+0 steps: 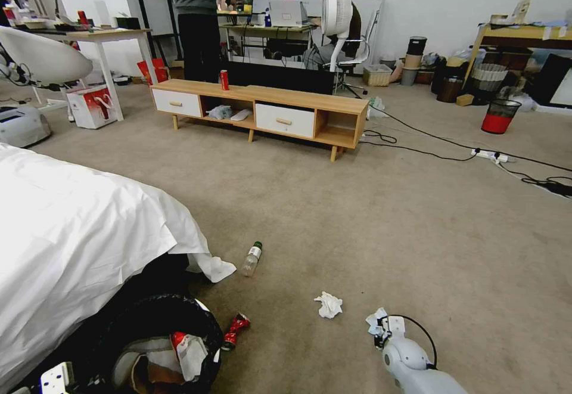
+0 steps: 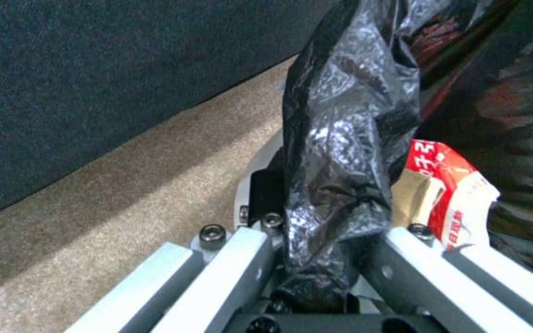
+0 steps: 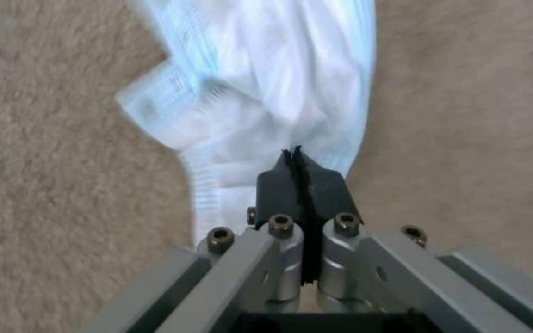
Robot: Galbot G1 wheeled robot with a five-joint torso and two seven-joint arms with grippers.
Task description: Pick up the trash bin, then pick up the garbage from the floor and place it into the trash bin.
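The trash bin (image 1: 170, 346) is being held low at the robot's left, beside the white-sheeted bed (image 1: 77, 233), with a red-and-white packet (image 1: 187, 352) lying inside it. Its black liner bag (image 2: 334, 152) is being pinched between the narrowed fingers of the left gripper (image 2: 316, 259), and the same packet (image 2: 449, 199) is seen just beyond.

A crumpled white tissue (image 3: 260, 92) is being clamped at its edge by the right gripper (image 3: 300, 171), whose black pads are pressed together over the carpet (image 3: 476, 138). In the head view this tissue (image 1: 375, 321) is being gripped near the floor at the robot's right (image 1: 381, 331).

Other litter is lying on the carpet between them: a second tissue (image 1: 329, 304), a crushed red can (image 1: 236, 329) just beside the bin, and a clear bottle with a green cap (image 1: 252, 258) near the bed's hanging sheet.
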